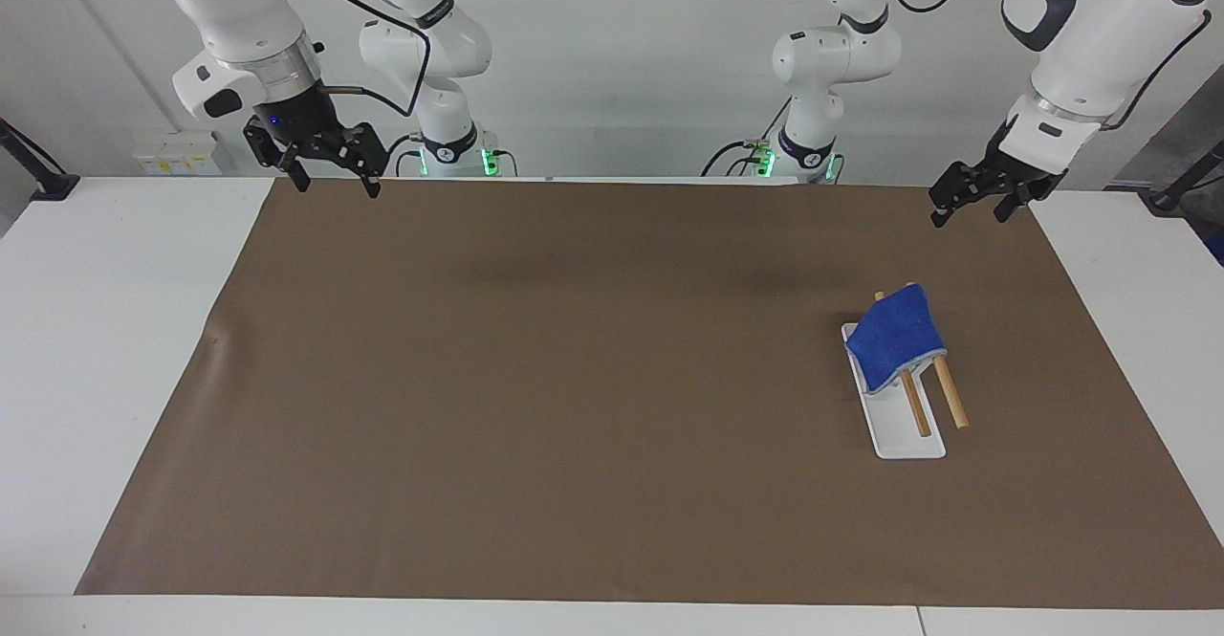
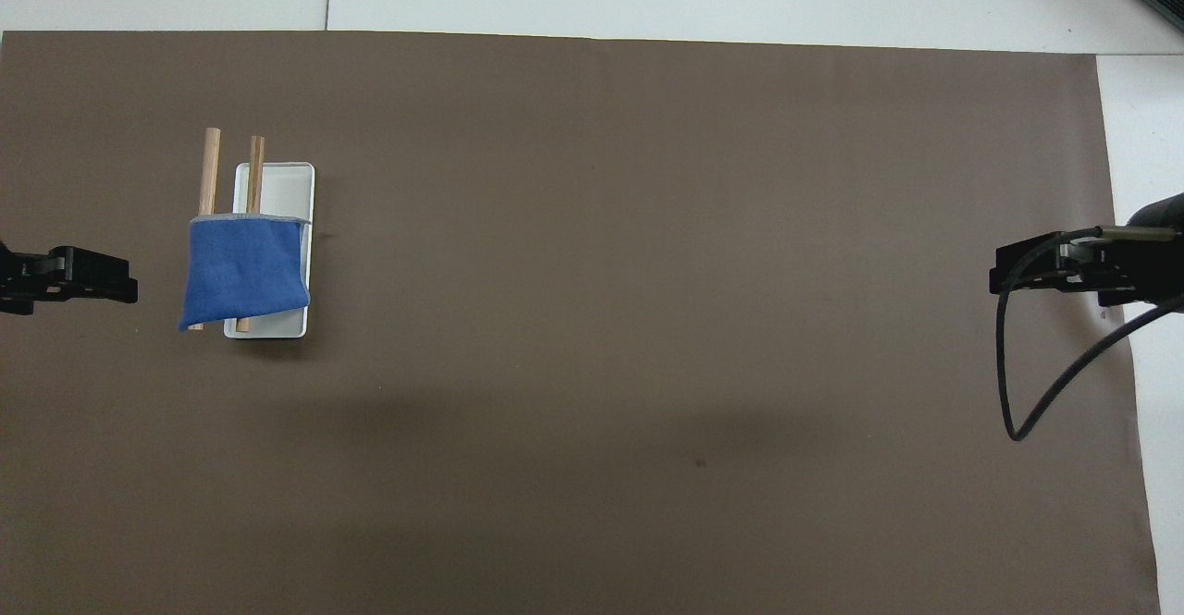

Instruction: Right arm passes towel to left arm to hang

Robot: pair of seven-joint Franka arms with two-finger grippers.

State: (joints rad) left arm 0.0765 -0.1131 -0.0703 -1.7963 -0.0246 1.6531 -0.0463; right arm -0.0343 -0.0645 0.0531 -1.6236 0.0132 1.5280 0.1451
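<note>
The blue towel (image 1: 896, 338) (image 2: 244, 270) hangs draped over two wooden rods (image 1: 950, 391) (image 2: 211, 169) of a white rack (image 1: 904, 435) (image 2: 282, 188), toward the left arm's end of the table. My left gripper (image 1: 968, 211) (image 2: 125, 288) is raised over the mat's corner near the robots, open and empty. At the mat's corner toward the right arm's end, my right gripper (image 1: 333, 181) (image 2: 1008, 277) hangs open and holds nothing. Both arms wait.
A brown mat (image 1: 574, 378) (image 2: 647, 273) covers most of the white table (image 1: 96, 330). A black cable (image 2: 1017, 412) loops from the right wrist over the mat's edge.
</note>
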